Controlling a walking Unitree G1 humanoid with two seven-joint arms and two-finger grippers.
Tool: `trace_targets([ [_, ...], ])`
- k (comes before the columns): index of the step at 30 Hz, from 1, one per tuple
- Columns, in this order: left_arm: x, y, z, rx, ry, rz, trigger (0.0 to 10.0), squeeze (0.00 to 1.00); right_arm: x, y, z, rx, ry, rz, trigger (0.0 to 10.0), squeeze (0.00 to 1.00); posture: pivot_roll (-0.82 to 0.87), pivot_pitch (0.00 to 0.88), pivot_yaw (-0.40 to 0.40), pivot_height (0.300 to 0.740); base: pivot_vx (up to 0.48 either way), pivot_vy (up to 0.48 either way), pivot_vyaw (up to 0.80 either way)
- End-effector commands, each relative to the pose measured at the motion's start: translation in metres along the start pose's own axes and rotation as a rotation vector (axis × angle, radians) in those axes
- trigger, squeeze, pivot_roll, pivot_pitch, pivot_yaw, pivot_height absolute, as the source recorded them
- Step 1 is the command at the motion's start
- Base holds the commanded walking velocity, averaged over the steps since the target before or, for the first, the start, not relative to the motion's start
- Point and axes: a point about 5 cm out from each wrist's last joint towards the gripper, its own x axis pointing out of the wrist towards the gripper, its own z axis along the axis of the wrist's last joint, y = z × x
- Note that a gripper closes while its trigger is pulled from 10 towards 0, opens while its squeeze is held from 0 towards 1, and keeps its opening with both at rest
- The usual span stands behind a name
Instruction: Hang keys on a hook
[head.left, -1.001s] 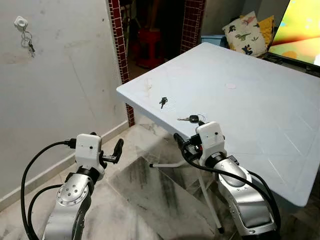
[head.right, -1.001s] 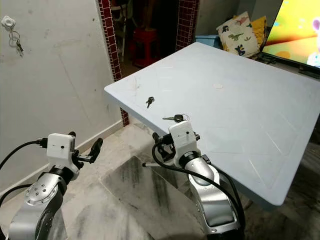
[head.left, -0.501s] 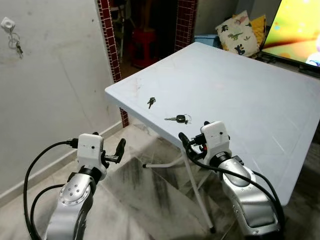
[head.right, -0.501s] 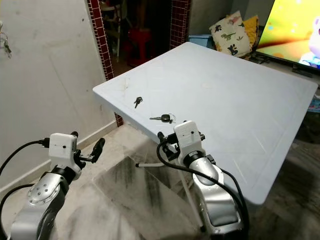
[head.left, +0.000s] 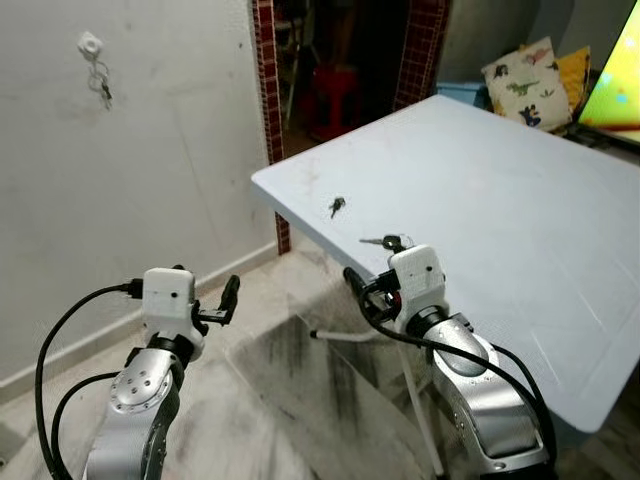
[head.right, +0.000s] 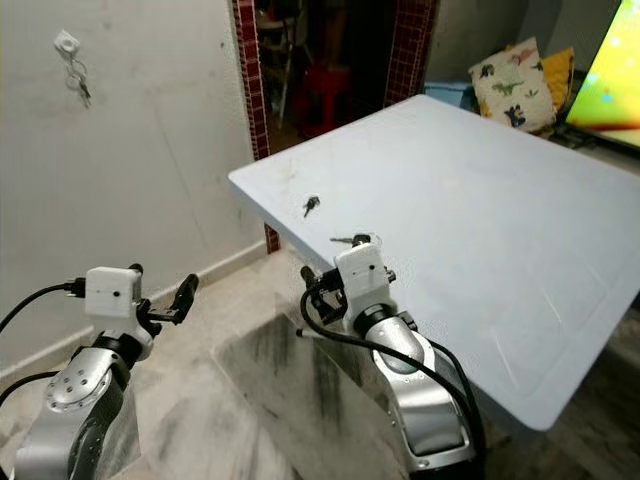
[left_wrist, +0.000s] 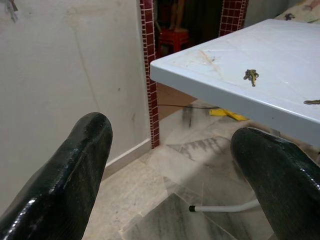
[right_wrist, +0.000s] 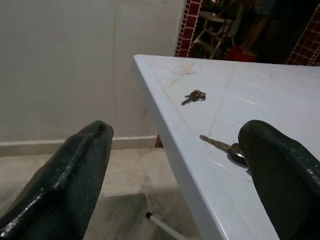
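Keys (head.left: 101, 86) already hang from the white wall hook (head.left: 89, 43) at your far left, well apart from the table. Your left gripper (left_wrist: 170, 165) sits high over the marble floor (head.left: 300, 400), fingers spread wide and empty. On the white tabletop (head.left: 500, 200), near its corner, you see a small key bunch (head.left: 337, 206), then a black-headed key (head.left: 390, 241) just beside the edge. Your right gripper (right_wrist: 180, 165) hovers at that edge, equally wide open, holding nothing.
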Motion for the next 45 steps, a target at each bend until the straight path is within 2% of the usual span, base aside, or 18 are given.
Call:
trace_targets([
  [1,0.0,0.001,0.002,0.0,-0.012,-0.004,10.0,0.0,0.0,-0.002,0.002,0.003,-0.007,-0.005,10.0,0.0,0.07,0.0,0.016,0.74,0.0,0.0,0.0],
  [7,0.0,-0.001,0.003,-0.007,-0.017,-0.014,10.0,0.0,0.0,-0.003,0.001,0.007,0.001,-0.015,10.0,0.0,0.07,0.0,0.016,0.74,0.187,0.0,0.0],
  [13,0.0,-0.002,0.003,-0.01,-0.017,-0.019,10.0,0.0,-0.003,-0.007,-0.011,-0.008,0.074,-0.064,10.0,0.0,0.07,0.0,0.016,0.74,0.29,0.0,0.0],
  [17,0.0,-0.002,0.002,-0.011,-0.015,-0.024,10.0,0.0,-0.005,-0.014,-0.019,0.028,0.123,-0.109,10.0,0.0,0.07,0.0,0.017,0.74,0.293,0.0,0.0],
  [26,-0.002,-0.01,-0.002,-0.024,0.003,-0.074,10.0,0.0,-0.007,-0.019,-0.023,0.037,0.151,-0.14,10.0,0.0,0.06,0.0,0.019,0.74,0.332,0.0,0.0],
  [35,-0.002,-0.011,-0.004,-0.022,0.018,-0.08,10.0,0.0,-0.008,-0.021,-0.025,0.037,0.167,-0.154,10.0,0.0,0.07,0.0,0.019,0.74,0.381,0.0,0.0],
  [45,-0.003,-0.012,-0.005,-0.013,0.023,-0.079,10.0,0.0,-0.007,-0.02,-0.027,0.036,0.18,-0.143,10.0,0.0,0.07,0.0,0.016,0.74,0.0,0.0,0.0],
])
